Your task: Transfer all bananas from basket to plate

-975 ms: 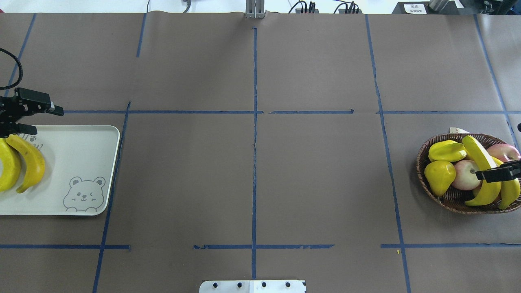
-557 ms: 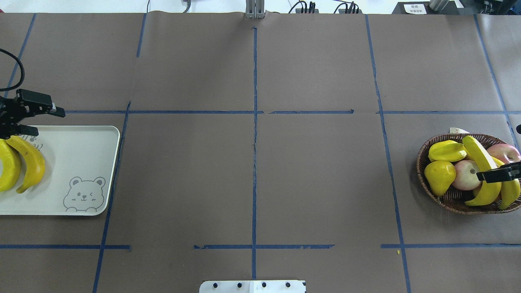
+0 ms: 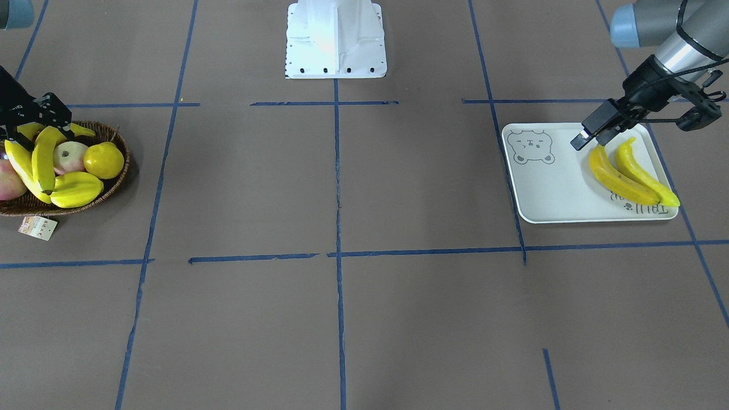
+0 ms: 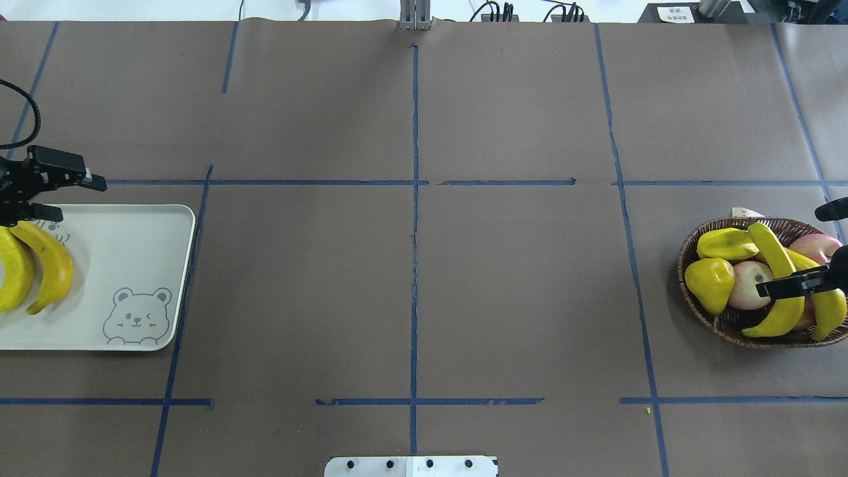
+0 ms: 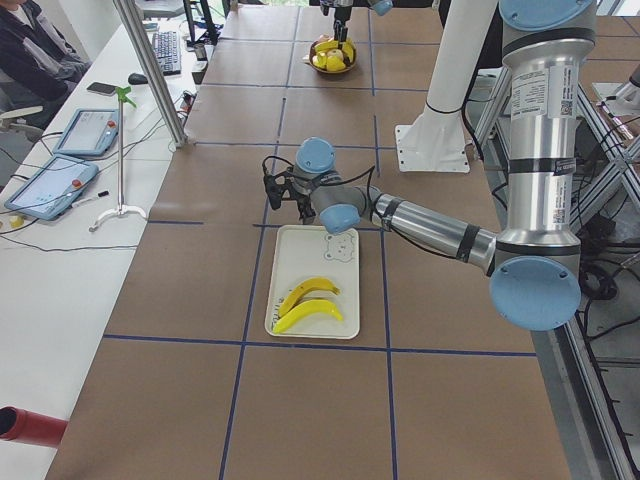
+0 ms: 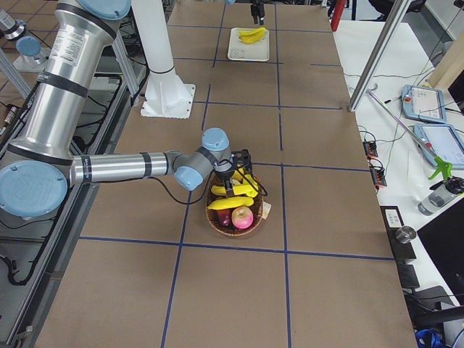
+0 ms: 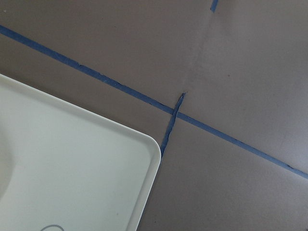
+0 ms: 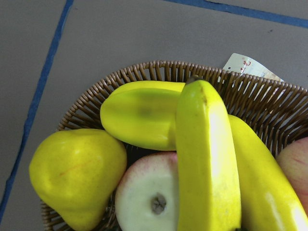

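Two yellow bananas (image 4: 50,265) (image 4: 14,271) lie on the off-white bear tray (image 4: 132,252) at the table's left end; they also show in the front view (image 3: 618,176) (image 3: 646,173). My left gripper (image 4: 69,197) hovers open and empty over the tray's far corner. Two more bananas (image 4: 768,248) (image 4: 831,311) lie in the wicker basket (image 4: 681,278) at the right end. My right gripper (image 4: 772,283) is open over the upper banana (image 8: 207,159), one finger across its middle. The second banana (image 8: 260,168) lies beside it.
The basket also holds a pear (image 4: 709,285), a starfruit (image 4: 725,244) and two apples (image 4: 748,285) (image 4: 818,246). A paper tag (image 3: 37,228) hangs off its rim. The robot base (image 3: 336,40) stands at mid-table. Blue tape lines cross the brown table cover.
My right gripper has moved left over the basket. The upper banana's lower end has swung left with it, and the other fruit has shifted slightly left. The left gripper has barely moved.
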`<state>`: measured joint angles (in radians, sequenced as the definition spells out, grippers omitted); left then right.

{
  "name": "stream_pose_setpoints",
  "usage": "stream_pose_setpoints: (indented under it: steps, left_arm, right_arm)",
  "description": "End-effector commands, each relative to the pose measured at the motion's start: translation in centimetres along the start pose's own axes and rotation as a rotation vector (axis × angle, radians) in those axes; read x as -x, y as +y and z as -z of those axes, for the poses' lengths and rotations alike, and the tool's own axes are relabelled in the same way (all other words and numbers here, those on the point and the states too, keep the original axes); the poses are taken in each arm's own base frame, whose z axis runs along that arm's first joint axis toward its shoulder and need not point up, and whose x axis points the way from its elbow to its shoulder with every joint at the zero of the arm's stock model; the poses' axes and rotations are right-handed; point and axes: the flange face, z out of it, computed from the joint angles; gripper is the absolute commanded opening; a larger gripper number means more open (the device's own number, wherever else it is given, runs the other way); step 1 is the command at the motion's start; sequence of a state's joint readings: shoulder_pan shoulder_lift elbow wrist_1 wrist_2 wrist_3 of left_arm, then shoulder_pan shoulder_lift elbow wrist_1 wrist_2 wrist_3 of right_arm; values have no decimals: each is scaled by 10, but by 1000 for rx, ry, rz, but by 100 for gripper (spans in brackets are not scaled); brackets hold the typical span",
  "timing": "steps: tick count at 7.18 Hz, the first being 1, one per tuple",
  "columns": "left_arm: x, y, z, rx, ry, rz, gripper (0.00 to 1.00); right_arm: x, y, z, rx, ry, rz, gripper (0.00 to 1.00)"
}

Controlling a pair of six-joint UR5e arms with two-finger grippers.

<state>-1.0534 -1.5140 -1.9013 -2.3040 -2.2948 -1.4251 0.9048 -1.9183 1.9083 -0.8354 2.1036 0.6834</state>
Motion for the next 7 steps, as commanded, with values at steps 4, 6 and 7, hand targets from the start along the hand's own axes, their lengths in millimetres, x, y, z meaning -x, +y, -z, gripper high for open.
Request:
stream_pose_setpoints:
  steps: [4,6,7]
  left_arm:
    - [1,3,-6,11,-8,-1,100]
    - [1,3,-6,11,-8,-1,100]
    - [1,3,-6,11,-8,-1,100]
  right_arm:
    - [-3,7,-12,12,34,10,84]
    - [0,9,-17,15,49,21,56]
    - [3,9,-18,17,45,30,39]
